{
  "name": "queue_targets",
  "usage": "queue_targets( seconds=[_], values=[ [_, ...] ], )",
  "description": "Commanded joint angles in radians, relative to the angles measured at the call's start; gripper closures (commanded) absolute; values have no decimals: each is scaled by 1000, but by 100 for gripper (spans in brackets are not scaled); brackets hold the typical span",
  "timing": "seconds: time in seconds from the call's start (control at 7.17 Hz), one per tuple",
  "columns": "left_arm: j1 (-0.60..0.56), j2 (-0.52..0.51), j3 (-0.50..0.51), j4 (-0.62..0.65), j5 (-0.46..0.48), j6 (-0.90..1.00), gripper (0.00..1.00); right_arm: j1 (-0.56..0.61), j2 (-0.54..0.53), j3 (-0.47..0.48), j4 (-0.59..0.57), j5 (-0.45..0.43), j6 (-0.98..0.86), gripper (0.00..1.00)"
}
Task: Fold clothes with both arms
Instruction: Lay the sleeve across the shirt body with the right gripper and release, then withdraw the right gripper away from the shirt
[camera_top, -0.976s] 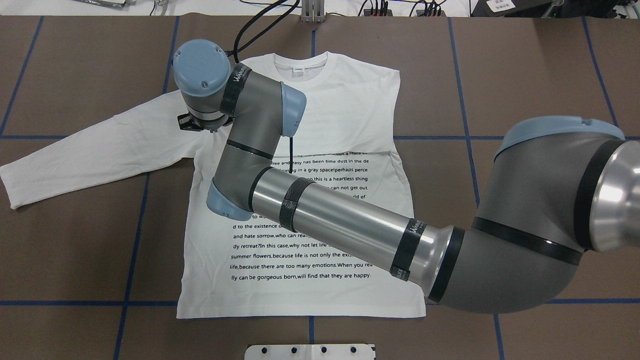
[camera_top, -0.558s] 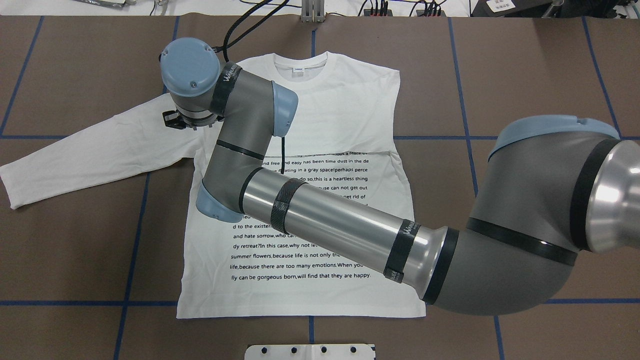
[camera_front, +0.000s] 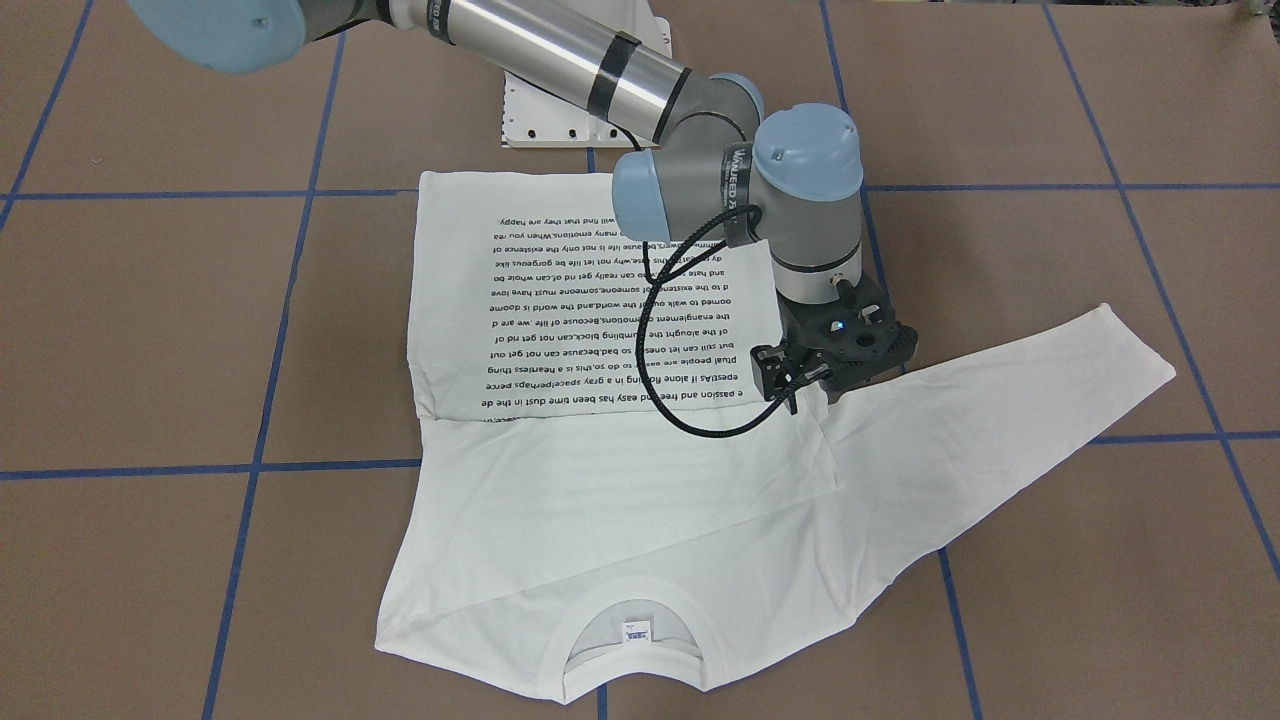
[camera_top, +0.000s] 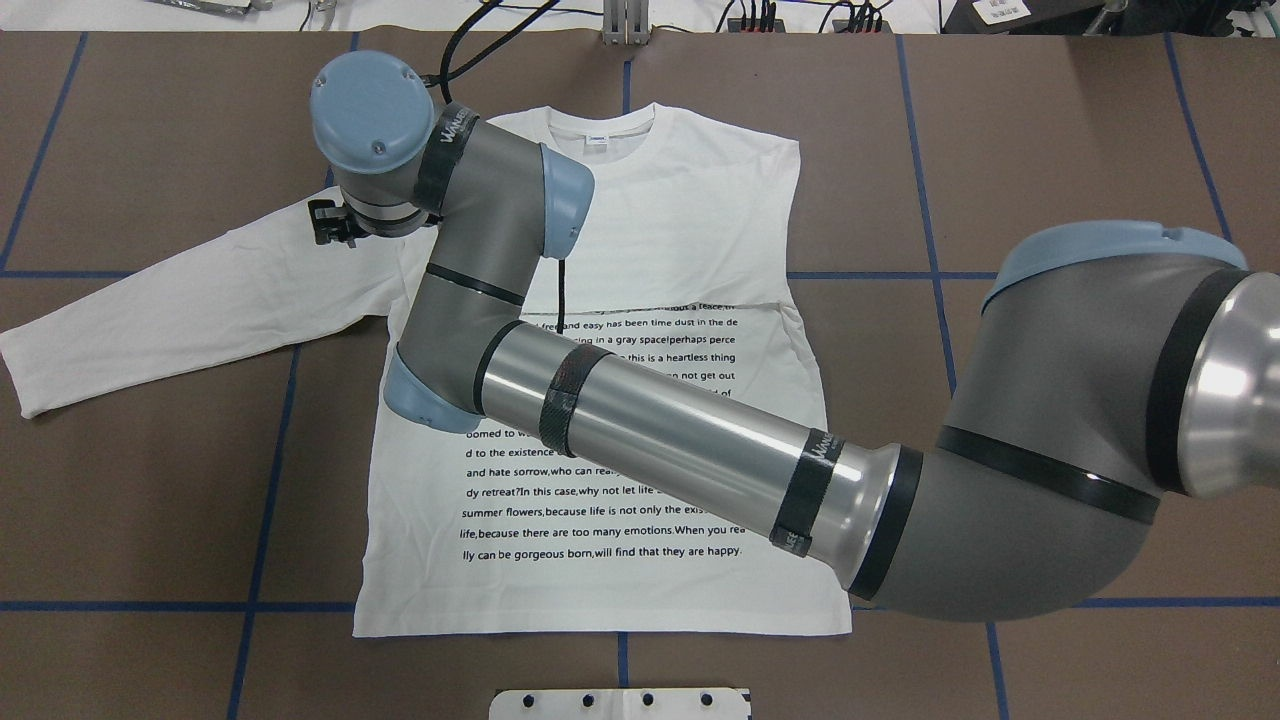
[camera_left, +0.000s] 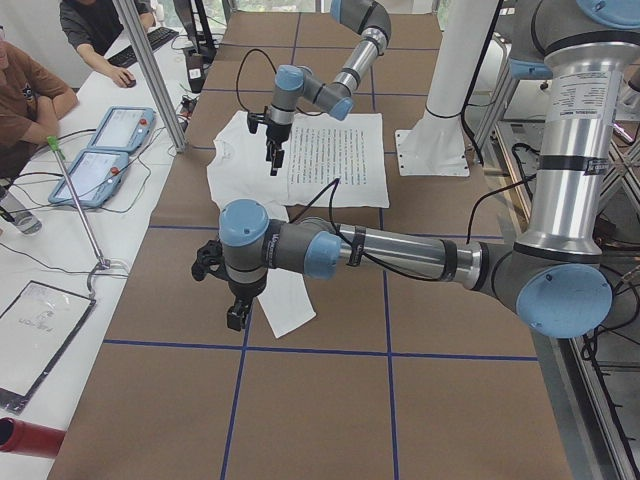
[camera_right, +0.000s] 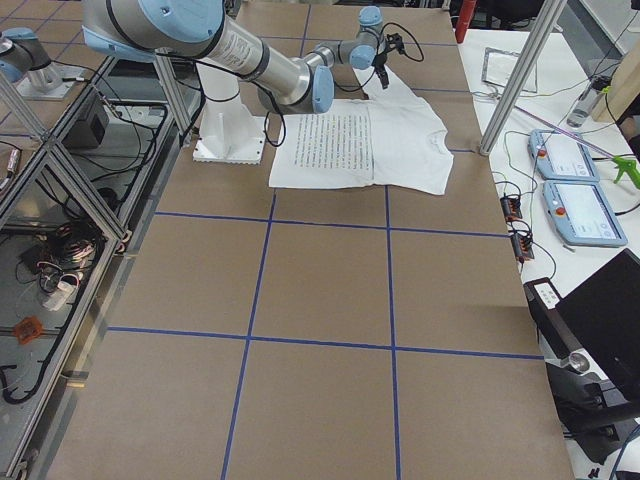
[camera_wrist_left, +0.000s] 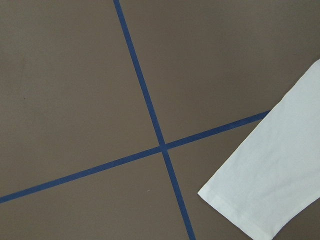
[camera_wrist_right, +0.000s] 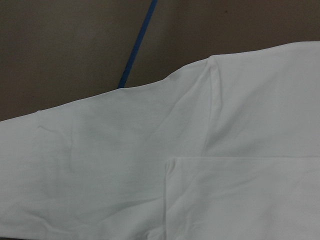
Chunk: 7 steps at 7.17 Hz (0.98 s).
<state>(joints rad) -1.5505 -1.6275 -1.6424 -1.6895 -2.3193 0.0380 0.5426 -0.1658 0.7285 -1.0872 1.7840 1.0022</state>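
White long-sleeve T-shirt flat on table. R gripper above shoulder seam, L gripper near cuff; cannot tell either's jaw state.

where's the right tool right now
Front-facing view, right of centre: the right tool is over the shirt, where the spread-out sleeve meets the body.

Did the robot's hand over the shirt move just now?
Yes. The right gripper slid left in the overhead view, farther from the collar.

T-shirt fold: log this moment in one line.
right gripper over shoulder of T-shirt, jaws unclear | left gripper by sleeve cuff, jaws unclear | T-shirt flat on table
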Motion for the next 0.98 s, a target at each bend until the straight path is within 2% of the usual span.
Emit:
queue_targets(
  seconds=[0.0,0.14,0.28,0.42,0.56,0.84],
  values=[
    [50,49,10,-209,8,-299,1,83,-122,292,-316,130,-11,1],
    [106,82,12,-293,9,-410,1,126,-235,451,-438,170,-39,1],
    [162,104,12,-349,11,-493,1,157,-324,564,-524,173,-94,1],
    [218,132,12,-425,61,-565,1,184,-427,648,-537,190,-102,1],
    [265,153,27,-487,105,-619,1,242,-543,730,-536,269,-105,1],
    [349,150,131,-576,120,-633,1,334,-726,857,-536,334,-137,0]
  ],
)
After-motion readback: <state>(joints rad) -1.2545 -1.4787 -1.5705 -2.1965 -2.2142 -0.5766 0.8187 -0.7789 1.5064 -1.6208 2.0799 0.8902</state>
